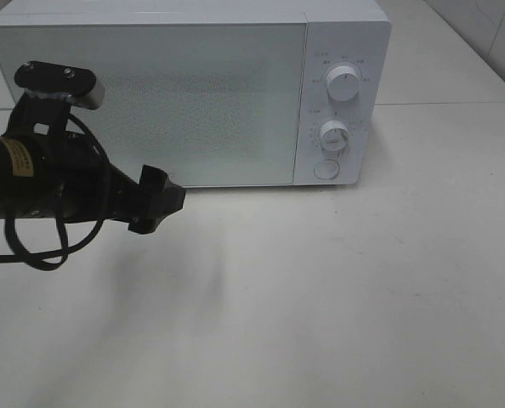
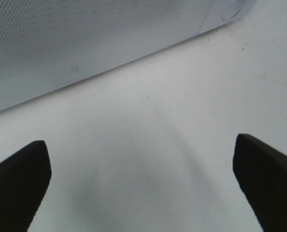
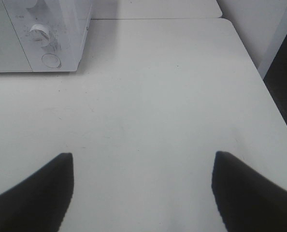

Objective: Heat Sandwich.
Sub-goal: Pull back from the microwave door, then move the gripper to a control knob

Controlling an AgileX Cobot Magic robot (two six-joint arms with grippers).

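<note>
Well, the sandwich is out of sight in all three views, so where it lies cannot be told. What fills the high view is the white microwave [image 1: 346, 34], standing at the back of the tabletop [image 1: 337, 297]. Its door [image 1: 167, 93] is shut flush, and the pale speckled panel shows nothing behind it. On the control strip to the right of the door, the upper knob [image 1: 343, 83] sits above the lower knob [image 1: 333, 134]. A round button [image 1: 326, 168] sits below both.

Now the left gripper [image 1: 157, 201]: black, it reaches in from the left edge of the high view and hangs just in front of the door's lower left part. It is raised off the tabletop, with a soft shadow spread beneath it. A black cable [image 1: 31, 251] loops under the arm, and the wrist camera [image 1: 61, 82] rides on top. Its own wrist view shows the jaws spread wide, with dark fingers [image 2: 18, 188] at either side. There is only bare tabletop between them, and the microwave's lower edge runs just beyond.

Over to the right gripper [image 3: 143, 159]: the high view does not catch it, but its wrist view shows the jaws wide apart too, gripping nothing, over open tabletop. The microwave's control corner, with a knob and the round button, stands well apart from it. The tabletop's edge runs along the opposite side.
</note>
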